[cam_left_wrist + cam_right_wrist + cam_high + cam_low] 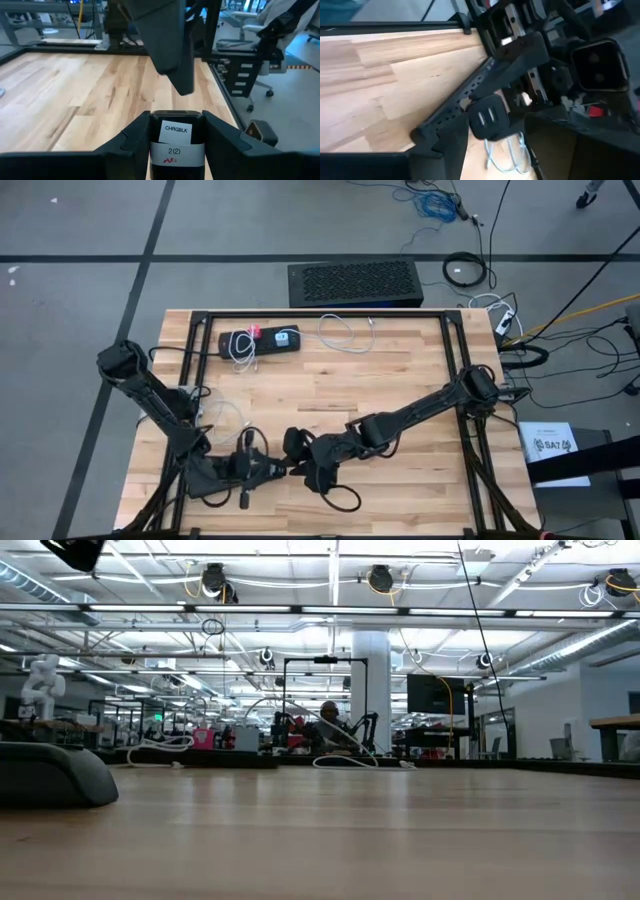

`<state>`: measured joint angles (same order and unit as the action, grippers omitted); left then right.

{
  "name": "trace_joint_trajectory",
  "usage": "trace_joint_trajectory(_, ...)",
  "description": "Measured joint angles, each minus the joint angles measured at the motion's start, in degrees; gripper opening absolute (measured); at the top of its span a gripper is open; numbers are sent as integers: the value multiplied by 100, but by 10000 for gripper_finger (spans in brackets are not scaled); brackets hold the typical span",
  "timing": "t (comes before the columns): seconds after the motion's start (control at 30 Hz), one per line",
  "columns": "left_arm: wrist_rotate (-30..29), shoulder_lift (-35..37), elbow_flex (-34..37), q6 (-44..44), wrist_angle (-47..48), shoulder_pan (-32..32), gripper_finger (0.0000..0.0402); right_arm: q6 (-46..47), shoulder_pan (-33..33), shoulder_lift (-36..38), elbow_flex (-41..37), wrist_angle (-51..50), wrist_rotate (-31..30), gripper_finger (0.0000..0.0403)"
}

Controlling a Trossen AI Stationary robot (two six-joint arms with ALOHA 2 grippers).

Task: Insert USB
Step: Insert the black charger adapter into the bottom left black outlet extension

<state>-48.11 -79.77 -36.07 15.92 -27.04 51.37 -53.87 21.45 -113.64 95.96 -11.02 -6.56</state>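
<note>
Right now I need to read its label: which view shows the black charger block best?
The left wrist view: the charger block sits between the left hand's fingers, label facing the camera. The high view shows only a dark cluster; the low view misses it.

A big robot lab is showing here. Long lights point(120, 608) and pipes are hanging under a high ceiling. Other robot arms point(350, 730) are standing on far benches. Cables point(437, 204) are lying on the gray floor point(80, 220) past the wooden table's point(400, 380) far edge, near a black computer case point(355, 283).
</note>
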Motion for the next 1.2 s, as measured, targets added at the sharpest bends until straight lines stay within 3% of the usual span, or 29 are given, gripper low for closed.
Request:
trace_joint_trajectory(0.8, 1615, 2, 4, -186, 36, -987, 150, -470, -10, -359, -1, -312, -218, 187)
trace_joint_trajectory(0.9, 1704, 4, 4, -186, 32, -1026, 150, -532, -10, -359, -4, -277, -236, 172)
trace_joint_trajectory(1.03, 1817, 3, 8, -141, 118, -1036, 150, -600, -21, -444, -8, -171, -273, 120)
trace_joint_trajectory(1.2, 1862, 0, 20, -125, 209, -1031, 150, -699, -10, -553, -13, -71, -403, 118)
